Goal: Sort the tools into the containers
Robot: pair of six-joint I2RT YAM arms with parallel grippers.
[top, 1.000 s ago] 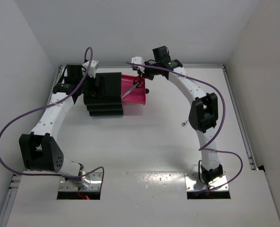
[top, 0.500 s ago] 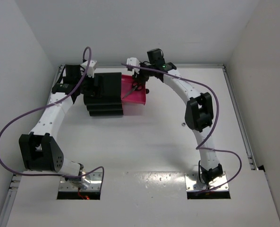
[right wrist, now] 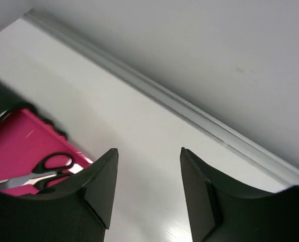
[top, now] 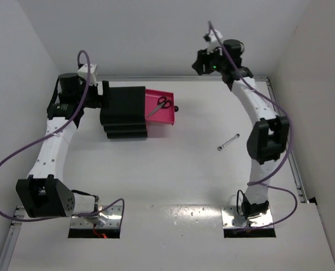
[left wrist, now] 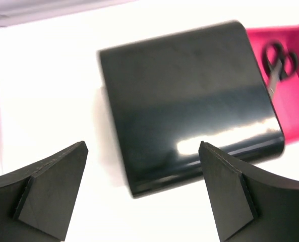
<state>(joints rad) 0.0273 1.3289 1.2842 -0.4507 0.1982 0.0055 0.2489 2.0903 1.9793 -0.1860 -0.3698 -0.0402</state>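
Note:
A black three-tier cabinet (top: 124,112) stands at the back left, its top pink drawer (top: 166,117) pulled out to the right. In the drawer lies a black-handled, scissor-like tool (top: 159,105), also in the left wrist view (left wrist: 278,63) and the right wrist view (right wrist: 43,171). A slim silver wrench (top: 228,141) lies on the table right of centre. My left gripper (top: 98,94) is open just left of the cabinet (left wrist: 189,111), holding nothing. My right gripper (top: 200,62) hangs open and empty, high by the back wall, right of the drawer (right wrist: 18,146).
White walls close in the table on three sides, with a metal rail (right wrist: 189,113) along the back edge. Purple cables (top: 20,152) loop off both arms. The arm bases (top: 249,217) sit at the near edge.
My right gripper opened and left the scissor-like tool in the pink drawer, then rose up and to the right. My left arm drew back to the left, off the cabinet.

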